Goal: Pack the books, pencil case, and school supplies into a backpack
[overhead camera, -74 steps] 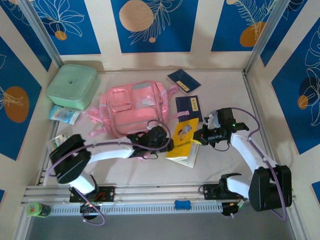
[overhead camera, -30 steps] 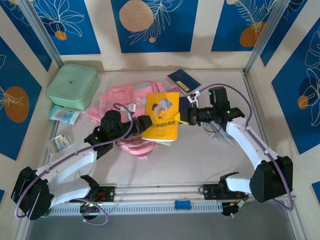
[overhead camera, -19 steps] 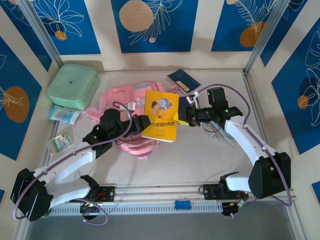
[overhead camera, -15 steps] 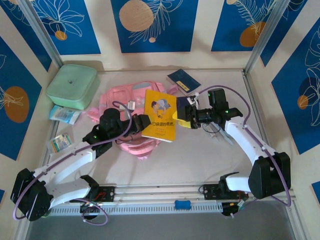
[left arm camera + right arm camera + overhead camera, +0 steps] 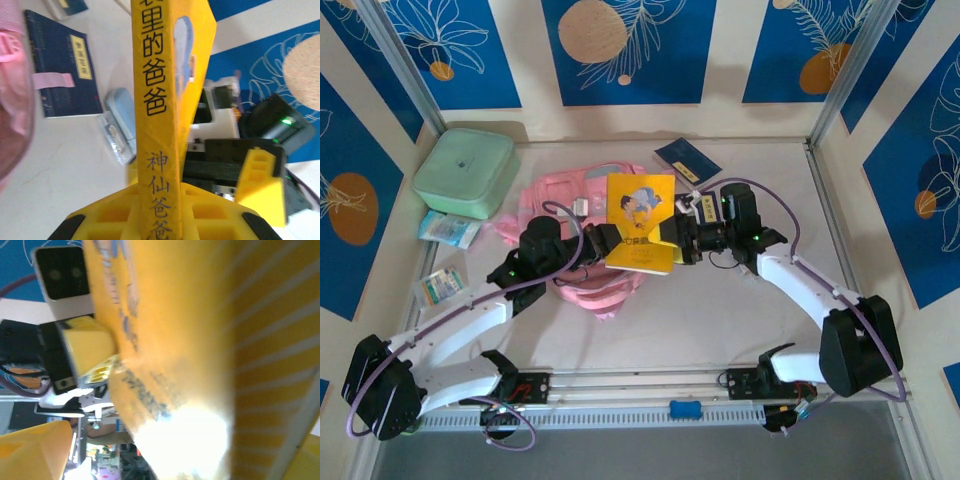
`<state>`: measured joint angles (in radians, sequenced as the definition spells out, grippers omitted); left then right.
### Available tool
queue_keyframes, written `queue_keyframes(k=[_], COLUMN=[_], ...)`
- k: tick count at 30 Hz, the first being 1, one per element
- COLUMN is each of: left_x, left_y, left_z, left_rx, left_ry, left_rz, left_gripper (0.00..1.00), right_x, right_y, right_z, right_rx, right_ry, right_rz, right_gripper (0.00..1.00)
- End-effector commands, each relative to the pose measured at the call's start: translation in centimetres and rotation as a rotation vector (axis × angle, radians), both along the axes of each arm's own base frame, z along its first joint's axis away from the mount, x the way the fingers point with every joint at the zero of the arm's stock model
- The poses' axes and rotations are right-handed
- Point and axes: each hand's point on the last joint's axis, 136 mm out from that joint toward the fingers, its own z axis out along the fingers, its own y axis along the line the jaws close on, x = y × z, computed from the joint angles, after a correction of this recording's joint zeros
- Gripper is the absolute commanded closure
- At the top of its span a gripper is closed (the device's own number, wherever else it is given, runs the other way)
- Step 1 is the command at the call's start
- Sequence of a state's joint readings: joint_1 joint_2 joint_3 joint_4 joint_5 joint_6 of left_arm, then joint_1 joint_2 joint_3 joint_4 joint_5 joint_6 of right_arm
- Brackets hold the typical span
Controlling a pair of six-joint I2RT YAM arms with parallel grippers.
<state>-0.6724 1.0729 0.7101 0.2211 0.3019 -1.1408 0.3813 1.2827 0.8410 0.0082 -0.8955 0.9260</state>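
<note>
The yellow book [image 5: 640, 228] stands raised over the pink backpack [image 5: 555, 195]. My left gripper [image 5: 605, 243] is shut on its spine, and in the left wrist view the spine [image 5: 157, 125] runs up between the yellow fingers [image 5: 107, 215]. At the book's right edge my right gripper [image 5: 682, 240] is open. Its wrist view has the cover [image 5: 165, 340] close up, with one of its own fingers [image 5: 30, 450] beside it. One navy book [image 5: 687, 160] lies at the back. Another navy book [image 5: 62, 65] lies beside the backpack with a pink strap across it.
A mint-green box [image 5: 465, 172] sits at the back left, with a tissue packet [image 5: 448, 230] and a small packet [image 5: 440, 287] in front of it. A pale blue-grey flat item [image 5: 120, 127] lies near the navy book. Walls close in the left, back and right sides.
My right gripper has opened, let go of the yellow book and closed in on its right edge. The left gripper has kept its hold, and the book has swung slightly back and left.
</note>
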Motion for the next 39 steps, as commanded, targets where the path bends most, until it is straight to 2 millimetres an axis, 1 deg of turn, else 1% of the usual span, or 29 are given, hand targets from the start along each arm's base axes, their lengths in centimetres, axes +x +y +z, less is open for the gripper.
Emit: queue_keyframes(k=[1,4,6,7,10,12,15,16,19,23,25,27,28,30,33,35,36,39], left_x=[0.2,0.1,0.1,0.1,0.0,0.0,-0.1,-0.1,-0.2,-0.2,-0.3,-0.5,-0.6,-0.6,-0.8,-0.8,-0.8,-0.5], left_y=[1.0,1.6,1.9,1.8,1.4,1.3,1.2,1.2,1.2,1.5,1.5,1.8,2.2,3.7,6.9,8.5,9.4,10.6], left_z=[2.5,1.6,1.2,1.2,1.2,1.0,1.0,1.0,0.8,0.0,-0.1,-0.1,-0.2,-0.8,-2.7,-4.1,-5.1,-7.5], left_rx=[0.027,0.077,0.090,0.083,0.058,0.061,0.044,0.039,0.043,0.076,0.083,0.127,0.164,0.290,0.555,0.715,0.804,0.993], left_ry=[-0.095,-0.084,-0.077,-0.079,-0.077,-0.071,-0.067,-0.064,-0.065,-0.057,-0.058,-0.078,-0.083,-0.126,-0.149,-0.174,-0.177,-0.198], left_rz=[0.040,0.061,0.069,0.068,0.050,0.045,0.043,0.043,0.039,0.049,0.045,0.040,0.048,0.067,0.099,0.094,0.086,0.027], left_gripper=[1.00,1.00,1.00,1.00,1.00,1.00,1.00,1.00,1.00,1.00,0.88,0.76,0.70,0.57,0.50,0.44,0.42,0.40], right_x=[-1.1,-0.9,-0.6,-0.5,-0.3,-0.1,0.1,0.1,0.3,0.4,0.5,0.7,0.8,1.1,1.5,1.6,1.7,1.8], right_y=[0.0,-0.4,-0.5,-0.4,0.2,0.5,1.0,1.0,0.8,0.6,0.4,0.0,-0.3,-1.3,-2.7,-3.6,-4.2,-5.5], right_z=[2.4,2.3,2.2,2.0,1.7,1.5,1.6,1.7,1.7,1.9,2.1,2.0,1.9,1.4,0.8,0.4,0.2,-0.9], right_rx=[0.010,0.002,-0.007,-0.014,-0.019,-0.020,-0.010,-0.009,-0.014,-0.028,-0.042,-0.082,-0.100,-0.156,-0.209,-0.222,-0.229,-0.250], right_ry=[-0.072,-0.065,-0.063,-0.059,-0.049,-0.042,-0.045,-0.048,-0.053,-0.069,-0.079,-0.088,-0.094,-0.090,-0.064,-0.052,-0.046,-0.013], right_rz=[0.010,0.000,-0.018,-0.023,-0.012,-0.007,-0.004,-0.003,-0.014,-0.022,-0.026,-0.045,-0.053,-0.088,-0.125,-0.145,-0.161,-0.200], right_gripper=[0.17,0.30,0.42,0.46,0.56,0.63,0.70,0.72,0.87,1.00,1.00,1.00,1.00,1.00,1.00,1.00,1.00,1.00])
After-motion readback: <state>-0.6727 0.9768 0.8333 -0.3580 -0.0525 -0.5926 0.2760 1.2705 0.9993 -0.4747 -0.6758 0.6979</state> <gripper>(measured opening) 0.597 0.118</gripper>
